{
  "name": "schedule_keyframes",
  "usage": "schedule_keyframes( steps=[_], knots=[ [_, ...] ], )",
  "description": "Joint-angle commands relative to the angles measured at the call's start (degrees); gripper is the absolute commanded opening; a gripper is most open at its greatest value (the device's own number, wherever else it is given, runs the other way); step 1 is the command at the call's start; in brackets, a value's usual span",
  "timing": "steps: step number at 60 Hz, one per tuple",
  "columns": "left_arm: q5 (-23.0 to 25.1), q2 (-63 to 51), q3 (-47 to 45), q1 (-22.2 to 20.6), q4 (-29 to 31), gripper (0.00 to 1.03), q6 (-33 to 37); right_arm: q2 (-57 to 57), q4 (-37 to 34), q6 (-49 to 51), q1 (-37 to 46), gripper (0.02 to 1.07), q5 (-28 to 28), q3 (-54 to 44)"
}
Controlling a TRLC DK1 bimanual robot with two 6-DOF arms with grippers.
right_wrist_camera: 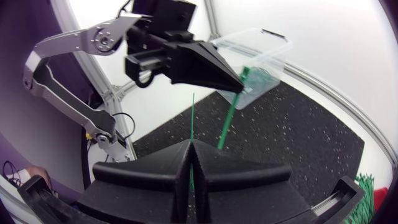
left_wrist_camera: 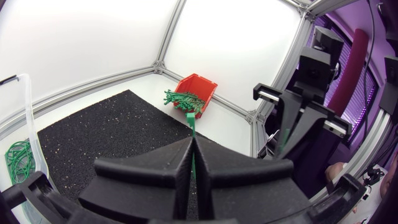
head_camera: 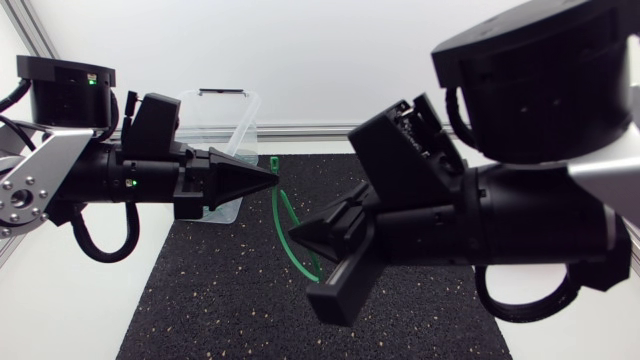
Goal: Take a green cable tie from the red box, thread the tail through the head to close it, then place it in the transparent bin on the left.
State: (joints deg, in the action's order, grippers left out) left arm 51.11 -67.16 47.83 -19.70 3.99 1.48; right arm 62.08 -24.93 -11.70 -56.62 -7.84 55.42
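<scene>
One green cable tie (head_camera: 284, 222) hangs in a curve above the black mat (head_camera: 220, 300), held at both ends. My left gripper (head_camera: 270, 175) is shut on its head end, which pokes out past the fingertips (left_wrist_camera: 191, 124). My right gripper (head_camera: 299, 236) is shut on the tail, which stands up as a thin green strip (right_wrist_camera: 193, 118) ahead of its fingertips. In the right wrist view the left gripper (right_wrist_camera: 231, 79) hovers just ahead, beside the tail. The red box (left_wrist_camera: 198, 87) with several green ties (left_wrist_camera: 183, 99) sits at the mat's far corner. The transparent bin (head_camera: 232, 125) stands behind the left gripper.
The bin (left_wrist_camera: 27, 118) holds several closed green ties (left_wrist_camera: 18, 160). My right arm (left_wrist_camera: 305, 124) fills the space beside the left gripper and hides the red box in the head view. Aluminium frame rails run along the table's back edge.
</scene>
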Motion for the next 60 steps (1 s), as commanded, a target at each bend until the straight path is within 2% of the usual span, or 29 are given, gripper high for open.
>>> schedule_keyframes(
  steps=[1,7,13,20,26,30,39,45,50,60],
  knots=[
    [0.6,-0.3,-1.5,-0.5,-0.5,0.03,-0.4,1.8,-2.0,-3.1,0.5,0.06,2.1,0.9],
    [0.6,-0.1,-1.7,-0.6,-0.5,0.03,-0.4,3.0,-2.7,-3.5,0.3,0.06,0.6,1.8],
    [0.6,0.2,-1.8,-0.7,-0.5,0.03,-0.3,3.4,-3.7,-7.5,0.7,0.06,-3.3,1.6],
    [0.6,0.3,-2.0,-0.8,-0.7,0.03,-0.2,4.4,-6.4,-17.0,5.7,0.06,-14.7,1.9],
    [0.6,0.4,-2.6,-0.7,-1.8,0.03,-0.2,4.7,-7.3,-17.7,7.7,0.07,-17.9,3.3],
    [0.6,0.4,-2.7,-0.4,-2.1,0.03,-0.2,5.6,-10.9,-17.7,8.5,0.07,-21.5,4.8],
    [0.7,0.1,-2.9,-0.6,-2.6,0.03,-0.3,4.1,-11.0,-25.0,8.2,0.07,-25.0,5.1],
    [0.7,-0.1,-3.0,-0.7,-2.8,0.03,-0.3,4.8,-13.6,-25.6,7.6,0.07,-28.6,7.4],
    [0.7,-0.3,-3.1,-0.7,-3.2,0.03,-0.3,5.5,-10.5,-29.3,8.4,0.07,-29.3,7.1],
    [0.7,-0.3,-4.0,-0.7,-4.3,0.03,-0.2,7.7,-10.1,-30.8,9.2,0.06,-29.6,7.4]
  ],
)
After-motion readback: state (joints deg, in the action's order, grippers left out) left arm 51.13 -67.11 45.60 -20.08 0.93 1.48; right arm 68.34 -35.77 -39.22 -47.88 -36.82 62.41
